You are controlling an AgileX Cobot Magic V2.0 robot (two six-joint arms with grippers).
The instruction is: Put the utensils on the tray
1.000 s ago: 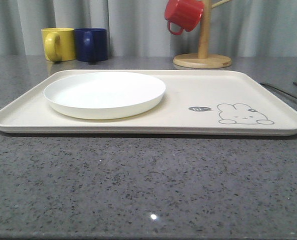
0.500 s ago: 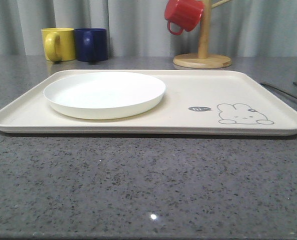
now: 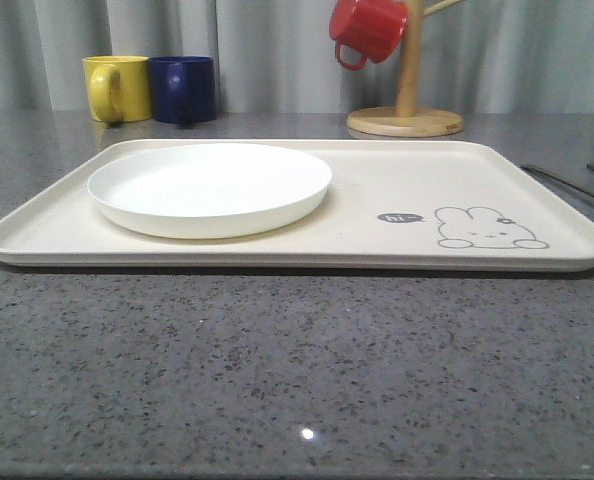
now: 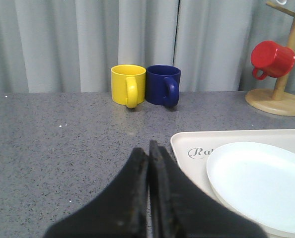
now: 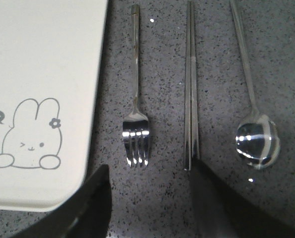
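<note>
Three utensils lie side by side on the grey counter, just off the tray's rabbit end: a fork (image 5: 136, 94), a pair of chopsticks (image 5: 190, 94) and a spoon (image 5: 257, 140). My right gripper (image 5: 150, 167) hangs open above them, its gap over the counter just short of the fork's tines, one fingertip by the chopsticks' end, nothing held. The cream tray (image 3: 397, 180) (image 5: 48, 54) carries a white plate (image 3: 209, 185). In the front view thin utensil handles (image 3: 562, 181) show past the tray's right rim. My left gripper (image 4: 148, 151) is shut and empty beside the tray's corner (image 4: 184, 140).
A yellow mug (image 3: 115, 88) and a blue mug (image 3: 183, 88) stand behind the tray's left end. A wooden mug tree (image 3: 407, 110) with a red mug (image 3: 367, 28) stands behind its right half. A grey curtain backs the counter.
</note>
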